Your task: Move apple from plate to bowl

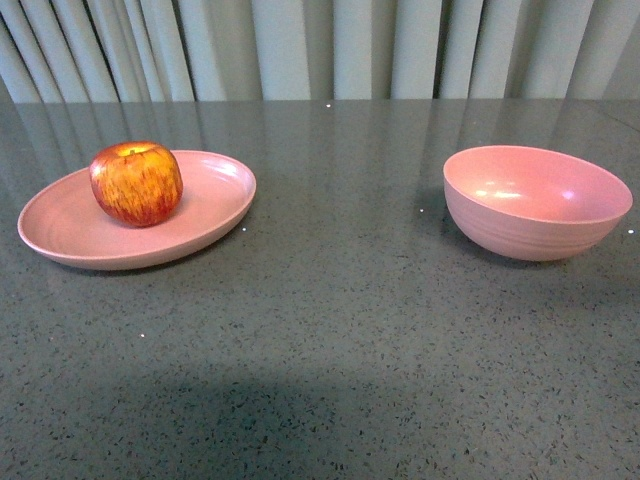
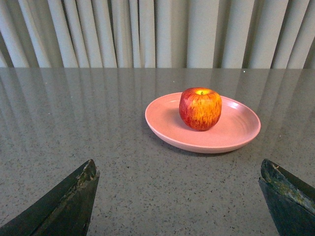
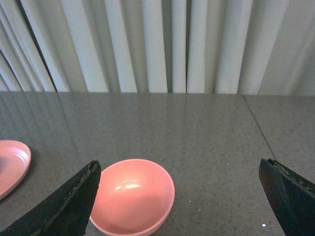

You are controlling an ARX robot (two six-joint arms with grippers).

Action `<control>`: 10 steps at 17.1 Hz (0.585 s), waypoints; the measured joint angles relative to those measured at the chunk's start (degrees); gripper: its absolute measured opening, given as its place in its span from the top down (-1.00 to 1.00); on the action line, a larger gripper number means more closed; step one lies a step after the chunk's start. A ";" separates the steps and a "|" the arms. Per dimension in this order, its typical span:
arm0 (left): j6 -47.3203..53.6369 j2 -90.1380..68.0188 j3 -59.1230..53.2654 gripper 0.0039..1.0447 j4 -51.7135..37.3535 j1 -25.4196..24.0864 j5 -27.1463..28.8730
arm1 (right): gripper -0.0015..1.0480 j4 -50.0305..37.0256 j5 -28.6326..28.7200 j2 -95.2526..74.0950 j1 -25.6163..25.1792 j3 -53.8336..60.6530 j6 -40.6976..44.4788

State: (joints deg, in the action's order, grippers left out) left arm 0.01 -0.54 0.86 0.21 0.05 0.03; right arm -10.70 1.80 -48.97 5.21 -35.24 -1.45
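Apple (image 1: 136,183) on plate (image 1: 60,228) | bowl (image 1: 530,236) well apart | left tool (image 2: 178,169), right tool (image 3: 179,167) spread

apple (image 1: 136,183) sits on plate (image 1: 215,195), roughly mid-plate. plate rests on counter (image 1: 340,330). bowl (image 1: 536,203) stands on counter well right of plate, clear gap between them, about level with plate in depth. curtain (image 1: 360,45) hangs behind plate, past the counter's far edge, running the full width.

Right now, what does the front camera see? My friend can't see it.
A red-and-yellow apple sits on a shallow pink plate at the left of a grey table; an empty deep pink bowl stands at the right.
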 joint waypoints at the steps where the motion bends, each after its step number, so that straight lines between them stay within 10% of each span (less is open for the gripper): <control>1: 0.00 0.00 -0.02 -0.88 0.00 0.00 0.00 | -0.87 0.68 -0.09 -4.96 0.77 -3.54 0.33; 10: 0.00 0.00 0.00 -0.88 0.00 0.00 0.00 | -0.87 6.69 -6.23 -40.30 2.25 -20.68 2.47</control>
State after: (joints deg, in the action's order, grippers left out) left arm 0.01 -0.54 0.86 0.21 0.05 0.03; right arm -4.01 -4.43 -89.27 7.46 -55.92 1.02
